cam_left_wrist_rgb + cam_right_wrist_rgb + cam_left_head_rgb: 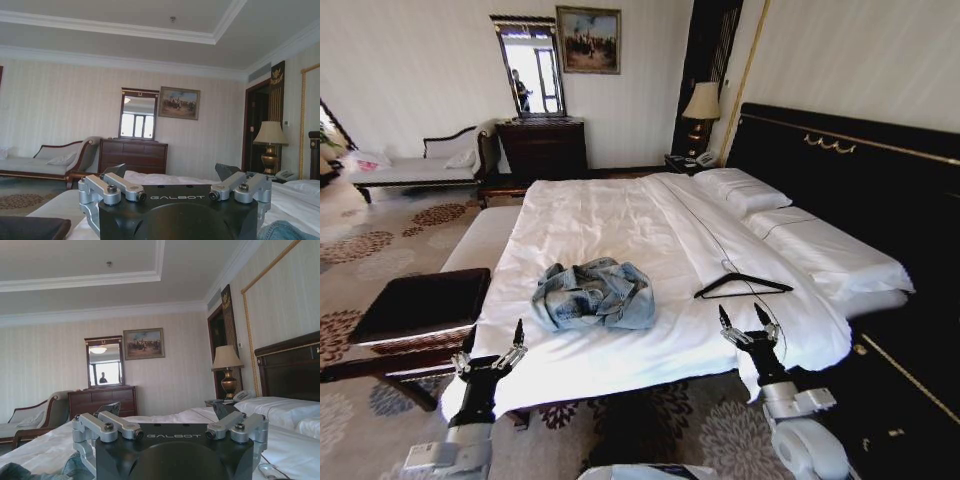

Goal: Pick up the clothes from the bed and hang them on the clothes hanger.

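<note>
The light blue, faded denim jacket [593, 294] lies crumpled in a loose heap on the white sheet of the large double bed [620, 225], near the foot edge and not spread flat. That bunching is the main hazard, as a judgement: a pinch into the heap may catch only one fold or a sleeve, so the garment would lift unevenly, drag the sheet with it, or slip free under its own weight. The collar and shoulders are not identifiable in the pile, so finding the parts needed for hanging looks hard. The black triangular coat hanger [742, 285] lies flat on the sheet, and a hanger that flat against soft bedding leaves little for fingers to get under; a closing grasp could push it away or snag the sheet instead.

The left gripper [494, 344] hovers at the foot edge of the bed, fingers spread wide and holding nothing; the jacket sits ahead of it and toward the robot's right, near but not touching, and a corner of denim shows beside it in the left wrist view. The right gripper [747, 320] is likewise wide open and empty, raised at the near long side of the bed, with the hanger just beyond its fingertips and the jacket off to its left, well apart.
</note>
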Tool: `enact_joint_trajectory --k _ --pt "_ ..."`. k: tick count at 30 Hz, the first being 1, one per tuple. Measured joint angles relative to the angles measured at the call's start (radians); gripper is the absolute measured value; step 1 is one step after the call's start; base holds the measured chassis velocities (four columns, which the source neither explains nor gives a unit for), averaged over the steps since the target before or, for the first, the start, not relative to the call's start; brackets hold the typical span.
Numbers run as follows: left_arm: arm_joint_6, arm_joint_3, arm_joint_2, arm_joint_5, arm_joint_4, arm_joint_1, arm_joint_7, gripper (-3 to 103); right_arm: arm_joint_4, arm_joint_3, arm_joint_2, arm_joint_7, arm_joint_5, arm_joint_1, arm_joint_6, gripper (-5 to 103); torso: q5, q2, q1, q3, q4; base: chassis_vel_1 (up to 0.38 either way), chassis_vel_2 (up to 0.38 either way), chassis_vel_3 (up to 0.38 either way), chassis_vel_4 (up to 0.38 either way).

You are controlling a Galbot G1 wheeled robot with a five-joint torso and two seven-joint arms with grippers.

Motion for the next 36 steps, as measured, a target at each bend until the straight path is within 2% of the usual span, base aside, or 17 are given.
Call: enact_joint_trajectory --k 12,27,36 --pt "-0.001 -0.001 0.003 -0.002 0.001 -0.003 0.0 100 0.001 -0.001 -0.001 -0.006 0.0 -0.005 0.008 100 -0.0001 0.0 0.0 0.0 0.0 -0.116 0.098 0.127 -0.095" --pt "-0.002 -0.002 0.004 -0.006 0.013 -0.009 0.0 100 -0.008 -0.001 0.004 -0.021 -0.014 -0.005 0.013 100 0.0001 0.0 0.0 0.0 -0.0001 -0.153 0.01 0.159 -0.014" --pt "-0.003 -0.001 0.001 -0.005 0.017 -0.011 0.001 100 -0.017 -0.01 0.013 -0.033 -0.019 -0.004 0.038 100 -0.0001 0.0 0.0 0.0 0.0 -0.124 0.117 0.128 -0.105"
